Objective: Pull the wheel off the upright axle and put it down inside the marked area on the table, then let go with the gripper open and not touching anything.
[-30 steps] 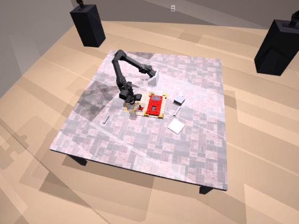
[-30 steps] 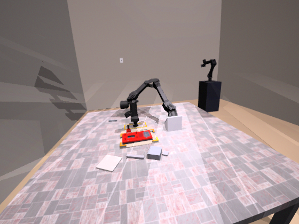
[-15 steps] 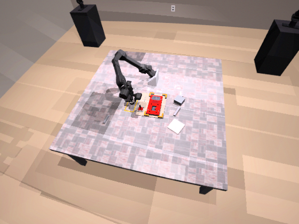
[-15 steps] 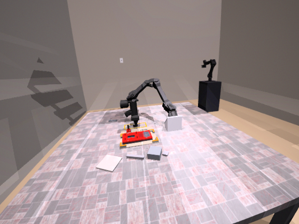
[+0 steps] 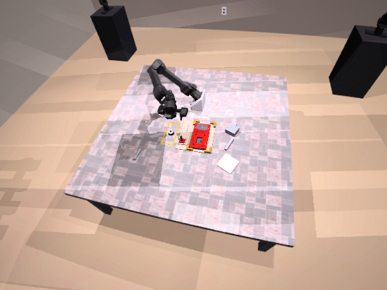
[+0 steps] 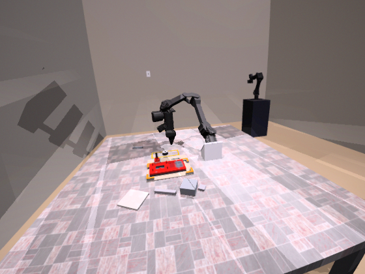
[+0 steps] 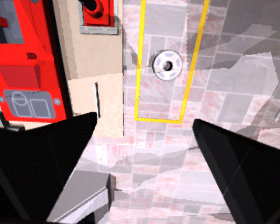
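Pincer released above the counter, wheel inside the yellow outline

Pincer (image 6: pixel 171 141) hangs spread wide with nothing between its fingers, raised above the counter (image 6: pixel 228 210) and touching nothing. In the wrist view the two dark fingers stand far apart at the lower corners, with bare patterned counter between them.

The wheel (image 7: pixel 167 65) lies flat on the counter inside the yellow outline (image 7: pixel 141 75), hub hole facing up, about midway between the outline's edge on the board side and the other edge, and well apart from the pincer. From the top view the wheel (image 5: pixel 171 132) sits within the outline, just beside the tan board (image 5: pixel 184 130).

The axle (image 5: pixel 181 140) stands on its red base at the board's corner nearest the outline, with no wheel on it. A red block (image 5: pixel 200 137) fills most of the rest of the board.

Beyond the board lie a grey block (image 6: pixel 188 186), a grey bar (image 6: pixel 165 190) and a white sheet (image 6: pixel 133 199), all separate from the wheel
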Controlling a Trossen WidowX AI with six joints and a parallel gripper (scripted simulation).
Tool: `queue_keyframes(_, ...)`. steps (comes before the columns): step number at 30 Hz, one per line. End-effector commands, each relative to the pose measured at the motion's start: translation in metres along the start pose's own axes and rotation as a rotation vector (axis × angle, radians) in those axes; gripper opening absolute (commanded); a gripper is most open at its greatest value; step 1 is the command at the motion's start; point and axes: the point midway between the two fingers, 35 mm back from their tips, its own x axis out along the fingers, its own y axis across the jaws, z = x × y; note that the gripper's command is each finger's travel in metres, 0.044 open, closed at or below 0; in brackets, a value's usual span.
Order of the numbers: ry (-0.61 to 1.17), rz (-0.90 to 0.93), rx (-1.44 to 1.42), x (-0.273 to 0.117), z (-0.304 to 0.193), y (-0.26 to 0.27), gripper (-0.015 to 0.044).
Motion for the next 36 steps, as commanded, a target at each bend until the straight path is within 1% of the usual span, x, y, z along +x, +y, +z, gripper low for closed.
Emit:
queue_keyframes(1,0.001,-0.007,-0.001,-0.0168,-0.0316,0.01,0.044)
queue_keyframes(3,0.001,-0.01,0.0,-0.0196,-0.0379,0.0113,0.044)
queue_keyframes(36,0.001,-0.01,0.0,-0.0196,-0.0379,0.0113,0.044)
